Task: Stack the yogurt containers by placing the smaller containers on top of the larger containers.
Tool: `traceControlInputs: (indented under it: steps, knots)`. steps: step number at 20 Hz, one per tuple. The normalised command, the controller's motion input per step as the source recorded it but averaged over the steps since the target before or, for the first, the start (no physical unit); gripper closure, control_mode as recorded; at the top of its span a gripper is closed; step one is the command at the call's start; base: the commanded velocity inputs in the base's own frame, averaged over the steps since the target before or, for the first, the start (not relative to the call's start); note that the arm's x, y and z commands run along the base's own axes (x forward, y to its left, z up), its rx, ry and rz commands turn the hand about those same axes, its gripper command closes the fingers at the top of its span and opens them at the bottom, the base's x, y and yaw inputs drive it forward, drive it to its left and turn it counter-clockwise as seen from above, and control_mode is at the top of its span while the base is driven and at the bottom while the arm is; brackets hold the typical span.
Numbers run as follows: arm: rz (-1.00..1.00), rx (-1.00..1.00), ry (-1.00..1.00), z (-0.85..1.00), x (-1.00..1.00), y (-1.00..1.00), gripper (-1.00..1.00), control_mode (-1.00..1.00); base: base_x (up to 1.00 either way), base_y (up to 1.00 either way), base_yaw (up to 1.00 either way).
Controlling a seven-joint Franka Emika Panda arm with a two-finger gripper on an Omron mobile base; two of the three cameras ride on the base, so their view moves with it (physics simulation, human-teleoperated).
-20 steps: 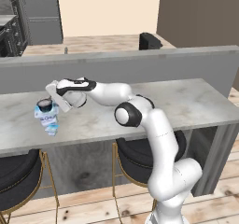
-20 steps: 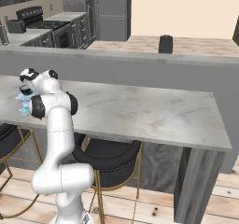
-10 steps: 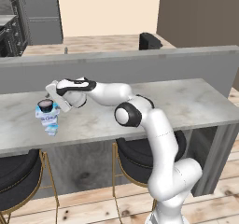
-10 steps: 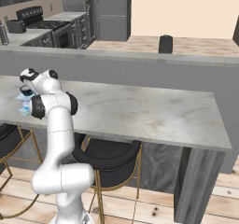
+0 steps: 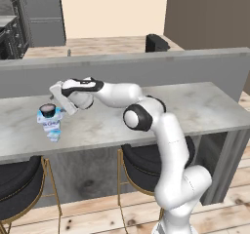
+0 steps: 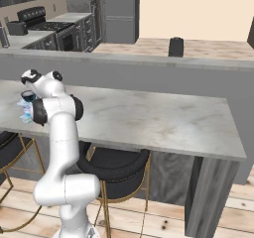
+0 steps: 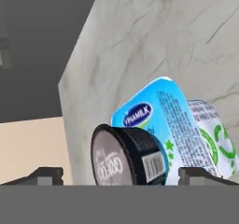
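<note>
marble bench (image 5: pixel 195 106) in kitchen, bar stools (image 5: pixel 17 189) under it. dark cup (image 7: pixel 123 155) sits on big blue tub (image 7: pixel 161 120) at bench left end, tiny pack (image 7: pixel 212 141) just beside tub. end effector (image 7: pixel 119 176) spread wide around cup, grasping nothing. cup looks stacked; tiny pack probably left.

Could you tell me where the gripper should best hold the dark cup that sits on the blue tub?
Probably by its round side wall, just under the black rim: the dark cup sits on top of the blue tub, so only its upper body is free. Come from above, one finger on either side.
</note>
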Motion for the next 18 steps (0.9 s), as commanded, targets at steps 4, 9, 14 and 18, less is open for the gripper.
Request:
traceControlInputs:
  steps: [4, 9, 14, 18]
  knots:
    - [-0.04, 0.0, -0.08, 0.54, -0.68, -0.38, -1.0, -1.0, 0.0, 0.0, 0.0]
    - [-0.09, 0.0, -0.16, 0.36, -0.96, -0.44, -1.0, -1.0, 0.0, 0.0, 0.0]
    - [-0.13, 0.01, -0.21, 0.05, -1.0, -0.56, -1.0, -1.0, 0.0, 0.0, 0.0]
    - [-0.14, 0.02, -0.2, 0.0, -1.0, -0.58, -1.0, -1.0, 0.0, 0.0, 0.0]
